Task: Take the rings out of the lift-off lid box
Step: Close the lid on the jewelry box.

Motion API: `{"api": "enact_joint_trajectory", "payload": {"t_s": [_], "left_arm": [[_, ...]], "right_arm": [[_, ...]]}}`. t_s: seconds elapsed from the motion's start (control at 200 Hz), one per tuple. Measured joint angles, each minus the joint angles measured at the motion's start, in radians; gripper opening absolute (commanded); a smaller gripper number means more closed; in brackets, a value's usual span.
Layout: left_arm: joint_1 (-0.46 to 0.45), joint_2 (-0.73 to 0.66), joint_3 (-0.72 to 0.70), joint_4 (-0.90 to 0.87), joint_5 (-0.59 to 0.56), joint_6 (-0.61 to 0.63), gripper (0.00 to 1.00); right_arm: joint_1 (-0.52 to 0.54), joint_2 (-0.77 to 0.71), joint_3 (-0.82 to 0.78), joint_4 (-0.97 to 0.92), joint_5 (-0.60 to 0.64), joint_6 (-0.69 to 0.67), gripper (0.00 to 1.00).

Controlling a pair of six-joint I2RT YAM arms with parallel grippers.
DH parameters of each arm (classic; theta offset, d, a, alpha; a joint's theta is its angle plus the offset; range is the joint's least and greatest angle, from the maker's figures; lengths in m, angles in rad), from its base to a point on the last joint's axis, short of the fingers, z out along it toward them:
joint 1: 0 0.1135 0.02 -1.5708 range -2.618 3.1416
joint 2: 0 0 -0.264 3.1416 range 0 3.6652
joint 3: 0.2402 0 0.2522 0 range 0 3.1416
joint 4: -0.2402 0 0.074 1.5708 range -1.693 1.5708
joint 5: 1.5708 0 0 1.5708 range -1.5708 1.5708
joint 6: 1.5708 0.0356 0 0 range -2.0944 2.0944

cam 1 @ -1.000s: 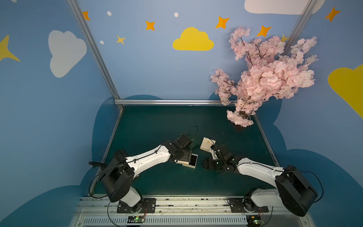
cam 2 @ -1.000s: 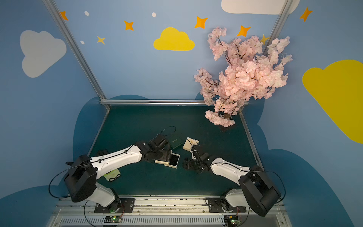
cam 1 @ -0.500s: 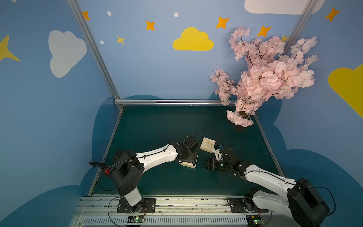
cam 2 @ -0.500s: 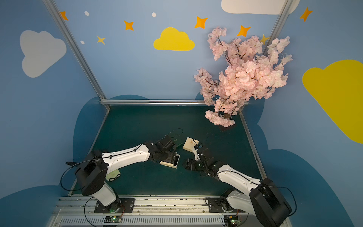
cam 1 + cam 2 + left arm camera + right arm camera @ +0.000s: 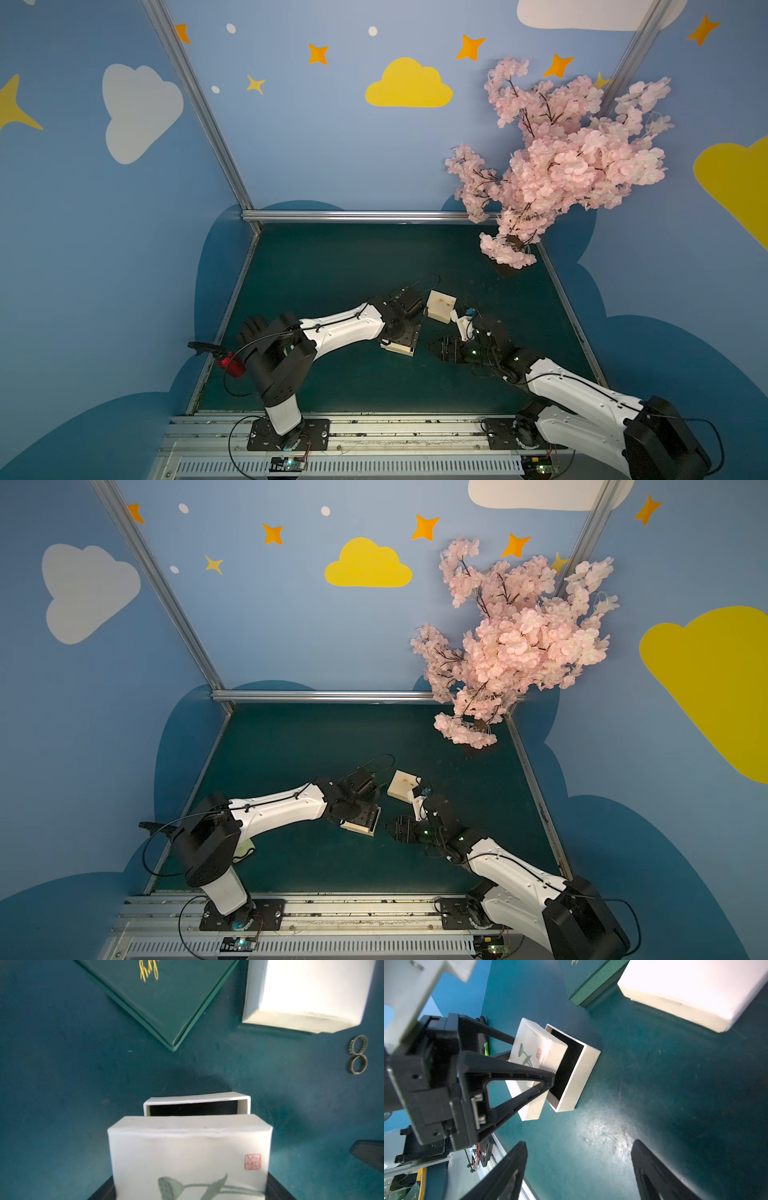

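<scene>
Rings [image 5: 357,1055] (two thin metal bands) touching; left jaws clamp white lid [image 5: 187,1147]; right jaws spread, empty.

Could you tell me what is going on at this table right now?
The left gripper is clamped on the lotus-print lid, holding it shifted off the white box base, whose black lining is partly exposed. Two rings lie touching each other on the green mat, outside the box. The right gripper hovers open and empty over the mat nearby. A green box and a cream box sit just beyond.
</scene>
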Motion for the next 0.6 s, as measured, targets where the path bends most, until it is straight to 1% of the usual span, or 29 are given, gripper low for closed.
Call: {"api": "enact_joint_trajectory", "payload": {"t_s": [0.195,0.601], "left_arm": [[-0.002,0.003,0.006,-0.001,0.0,-0.009,0.84],[-0.014,0.053,0.029,-0.003,-0.001,-0.016,0.84]], "right_arm": [[0.0,-0.003,-0.003,0.001,0.0,0.0,0.8],[-0.001,-0.004,-0.003,0.001,0.001,-0.001,0.8]]}}
